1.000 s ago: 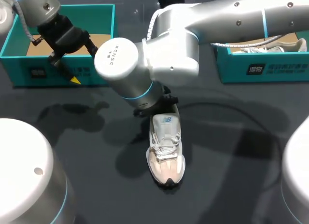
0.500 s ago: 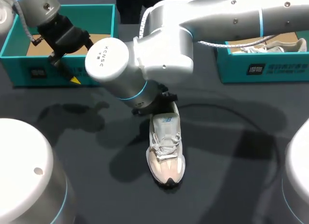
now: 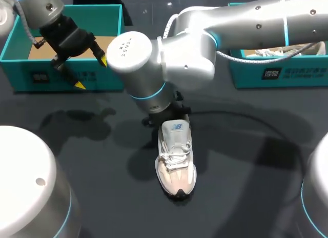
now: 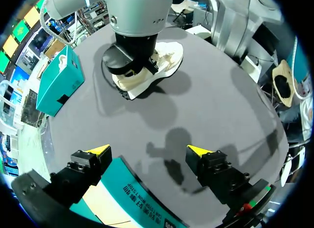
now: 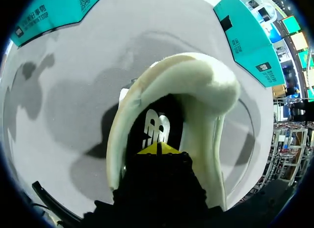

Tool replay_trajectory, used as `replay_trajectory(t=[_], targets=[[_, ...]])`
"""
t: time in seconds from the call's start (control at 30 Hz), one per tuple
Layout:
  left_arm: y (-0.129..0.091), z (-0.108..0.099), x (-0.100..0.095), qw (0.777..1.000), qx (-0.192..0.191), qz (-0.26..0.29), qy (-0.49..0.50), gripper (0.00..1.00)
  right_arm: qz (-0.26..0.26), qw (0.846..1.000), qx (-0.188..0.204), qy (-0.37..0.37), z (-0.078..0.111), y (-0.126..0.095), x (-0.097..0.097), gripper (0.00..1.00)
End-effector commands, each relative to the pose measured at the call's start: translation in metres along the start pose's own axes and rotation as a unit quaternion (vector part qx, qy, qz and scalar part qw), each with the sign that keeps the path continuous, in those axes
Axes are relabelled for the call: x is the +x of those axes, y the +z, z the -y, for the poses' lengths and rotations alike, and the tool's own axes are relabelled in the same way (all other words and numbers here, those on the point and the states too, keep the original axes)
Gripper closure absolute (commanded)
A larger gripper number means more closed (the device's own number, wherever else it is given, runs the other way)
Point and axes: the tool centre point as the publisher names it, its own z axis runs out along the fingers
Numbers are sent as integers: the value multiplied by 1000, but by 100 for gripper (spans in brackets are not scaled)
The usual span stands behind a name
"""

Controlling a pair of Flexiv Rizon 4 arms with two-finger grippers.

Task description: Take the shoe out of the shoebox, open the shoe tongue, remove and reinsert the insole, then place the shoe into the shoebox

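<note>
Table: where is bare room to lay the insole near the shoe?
Bare table lies right of the shoe, up to the right shoebox, and left of it, up to the left shoebox. Crowded at the heel, around the right gripper.

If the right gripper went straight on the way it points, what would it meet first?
The right gripper sits at the shoe's opening, pointing in. It would most likely meet the dark insole with the logo first, though depth is unclear.
</note>
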Motion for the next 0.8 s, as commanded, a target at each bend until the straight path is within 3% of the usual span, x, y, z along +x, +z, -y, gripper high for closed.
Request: replay_trajectory(t=[0.03, 0.37, 0.5, 0.73, 0.77, 0.8], targets=[[0, 0, 1, 1000, -1, -1, 0, 0, -35, 999, 8, -6, 1, -15, -11, 100], [0, 0, 1, 1000, -1, -1, 0, 0, -30, 999, 37, -6, 3, -30, -16, 100], [0, 0, 1, 1000, -1, -1, 0, 0, -43, 997, 65, -2, 2, -29, -19, 100], [0, 0, 1, 1000, -1, -1, 0, 0, -48, 994, 95, -3, 12, -40, -16, 100], [0, 0, 1, 1000, -1, -1, 0, 0, -47, 994, 97, -4, 12, -42, -16, 98], [0, 0, 1, 1000, -1, -1, 0, 0, -46, 994, 101, -2, 13, -44, -15, 89]])
